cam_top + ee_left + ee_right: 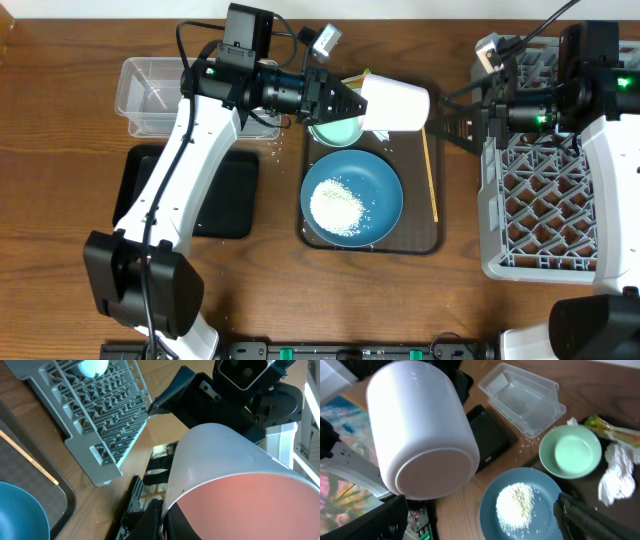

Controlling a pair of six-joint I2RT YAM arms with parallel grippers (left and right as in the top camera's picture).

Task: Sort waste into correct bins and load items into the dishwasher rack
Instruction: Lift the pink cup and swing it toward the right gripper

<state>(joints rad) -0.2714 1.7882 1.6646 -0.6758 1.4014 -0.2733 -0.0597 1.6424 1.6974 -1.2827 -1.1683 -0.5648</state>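
My left gripper (345, 100) is shut on the rim of the pale pink cup (395, 103) and holds it on its side above the brown tray. It grips the rim in the left wrist view (162, 522). My right gripper (445, 118) is open, its fingers just short of the cup's base (420, 430). The dark blue dish (352, 197) holds a heap of rice (515, 505). The mint-green bowl (570, 452), tissues (615, 472) and wrapper (600, 422) lie beside it. The wooden stick (431, 175) lies on the tray's right side. A light blue bowl (92, 366) sits in the grey rack (540, 170).
The dark brown serving tray (420, 235) sits mid-table. The clear tub (150, 95) stands at the back left, with the black tray (225, 195) in front of it, partly under my left arm. A few grains lie on the wood by the tub.
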